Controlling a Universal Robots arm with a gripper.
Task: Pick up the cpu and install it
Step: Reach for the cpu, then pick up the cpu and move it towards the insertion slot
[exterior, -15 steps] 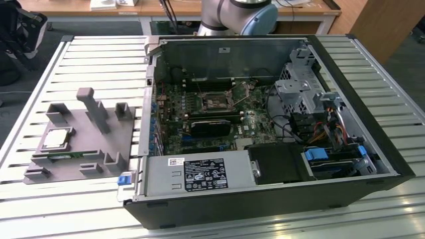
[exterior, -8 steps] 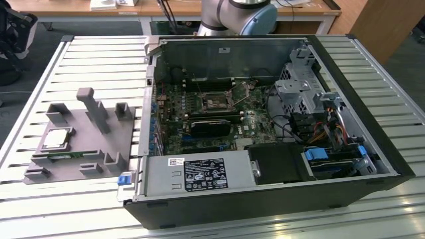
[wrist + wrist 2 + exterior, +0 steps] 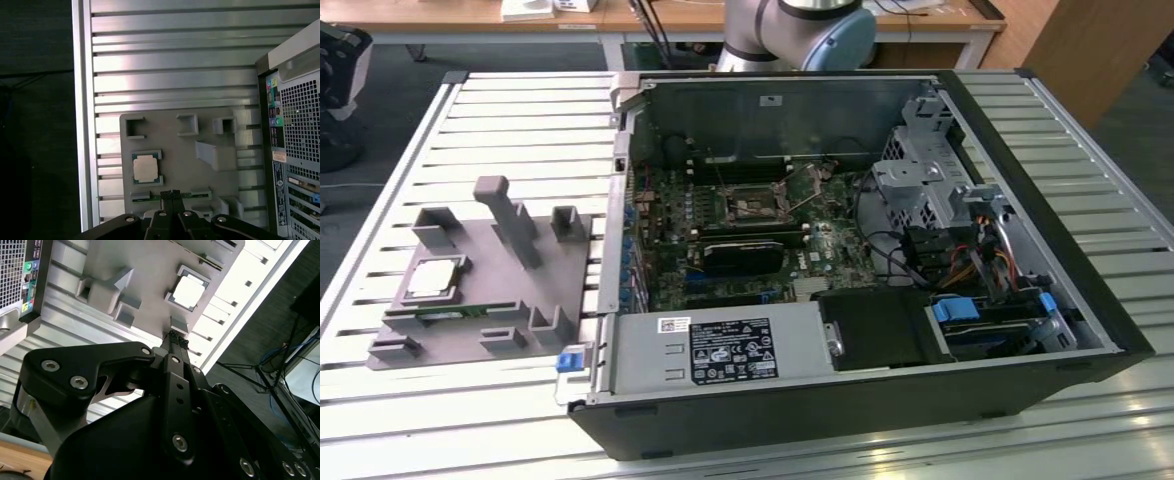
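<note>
Cpu [image 3: 146, 167]: lies flat in holder [image 3: 175, 150], untouched. Gripper [image 3: 170, 193]: hovers above holder, closed, holding nothing.

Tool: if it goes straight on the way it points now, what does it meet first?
Probably the grey holder, at the green memory stick beside the cpu, not the cpu itself. In the first wrist view the tool sits over that stick; depth is unclear.

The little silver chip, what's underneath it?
The chip lies in a square pocket of a grey holder, which sits on the slatted metal table. The pocket's floor and the chip's underside are covered.
</note>
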